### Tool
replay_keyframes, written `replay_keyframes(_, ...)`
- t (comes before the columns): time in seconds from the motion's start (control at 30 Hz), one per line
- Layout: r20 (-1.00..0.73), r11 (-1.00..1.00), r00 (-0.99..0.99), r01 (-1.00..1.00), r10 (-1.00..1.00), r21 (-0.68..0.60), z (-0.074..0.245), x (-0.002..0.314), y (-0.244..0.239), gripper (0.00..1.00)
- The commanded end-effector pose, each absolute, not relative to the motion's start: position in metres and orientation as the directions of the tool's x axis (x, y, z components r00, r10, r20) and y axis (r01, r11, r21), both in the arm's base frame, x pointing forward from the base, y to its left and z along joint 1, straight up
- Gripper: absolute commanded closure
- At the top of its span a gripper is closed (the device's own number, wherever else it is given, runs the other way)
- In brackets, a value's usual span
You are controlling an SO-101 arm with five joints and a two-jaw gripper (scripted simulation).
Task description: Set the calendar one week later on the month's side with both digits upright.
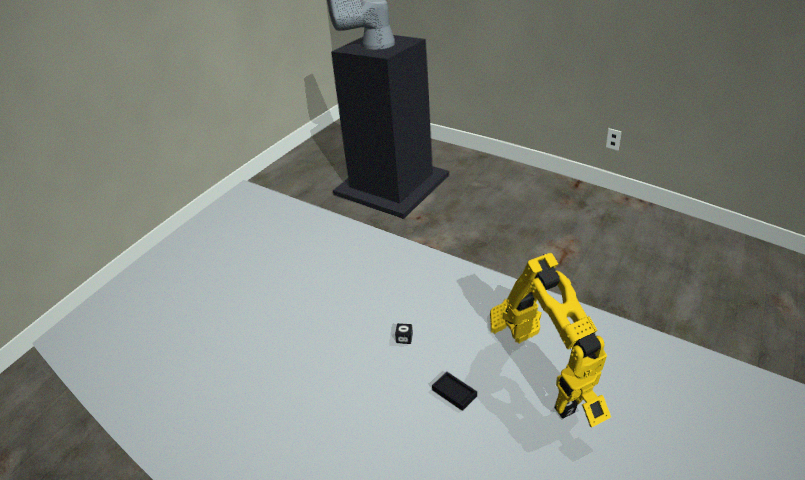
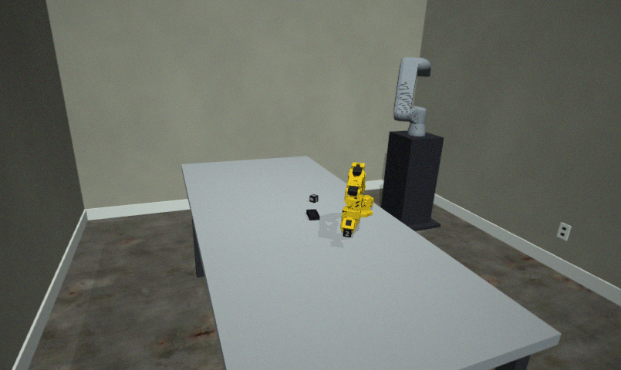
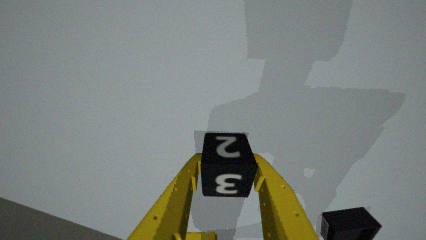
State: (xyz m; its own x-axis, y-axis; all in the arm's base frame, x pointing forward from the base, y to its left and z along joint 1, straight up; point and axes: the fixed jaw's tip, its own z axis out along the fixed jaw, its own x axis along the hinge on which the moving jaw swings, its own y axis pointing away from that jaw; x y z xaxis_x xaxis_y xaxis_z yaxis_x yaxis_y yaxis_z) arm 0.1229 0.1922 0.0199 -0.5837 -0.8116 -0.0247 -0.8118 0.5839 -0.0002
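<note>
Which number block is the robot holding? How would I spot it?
Find the yellow arm on the grey table. Its claw is shut on a black cube showing 2 and 3; the other cube sits alone beyond the tray.

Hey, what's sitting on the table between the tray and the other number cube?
Nothing: in the top view, bare table separates the tray from the loose cube.
</note>
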Motion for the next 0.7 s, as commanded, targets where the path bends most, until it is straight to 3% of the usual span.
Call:
replay_keyframes(0.0,-0.058,0.585,-0.584,-0.811,-0.81,0.001,0.0242,0.1266,0.1945,0.84)
replay_keyframes(0.27,-0.058,0.585,-0.584,-0.811,-0.81,0.001,0.0242,0.1267,0.1945,0.85)
replay_keyframes(0.53,-0.058,0.585,-0.584,-0.811,-0.81,0.001,0.0242,0.1267,0.1945,0.98)
replay_keyframes(0.67,-0.058,0.585,-0.584,-0.811,-0.81,0.001,0.0242,0.1267,0.1945,1.0)
